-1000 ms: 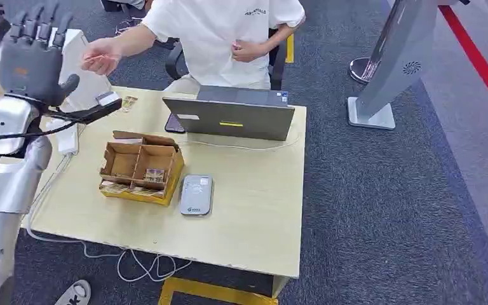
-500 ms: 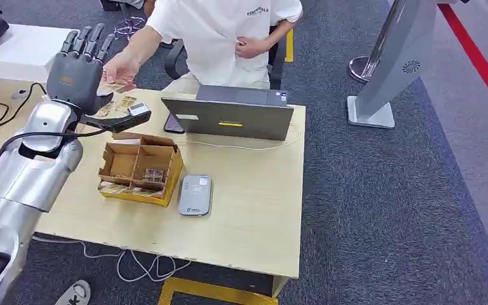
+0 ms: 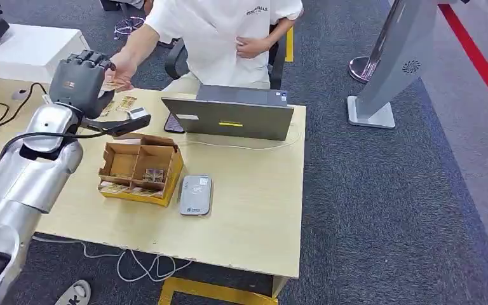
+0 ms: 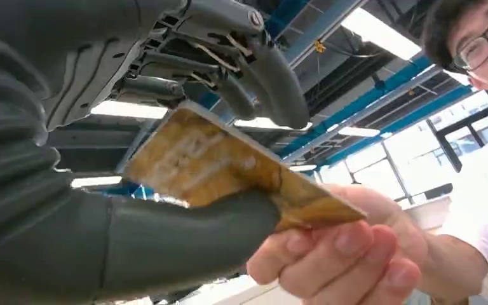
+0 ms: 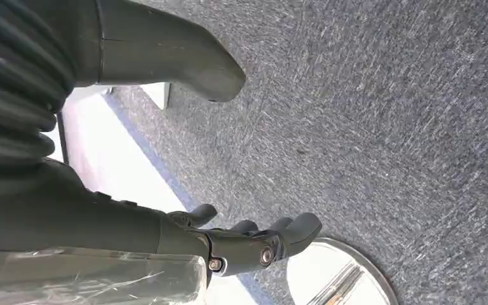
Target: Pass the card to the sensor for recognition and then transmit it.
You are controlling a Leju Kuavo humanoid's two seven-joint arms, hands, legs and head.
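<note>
R hand [image 5: 184,190] empty, fingers [image 5: 295,232] apart

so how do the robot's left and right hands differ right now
The left hand is raised over the table's far side and is closing around a card that a person's hand still holds; the right hand holds nothing. The left hand's fingers are curled in; the right hand's hang loosely apart over grey carpet. Both are dark grey.

Left hand [image 3: 79,76] raised, fingers curled; right hand [image 5: 241,244] hangs, fingers apart.
</note>
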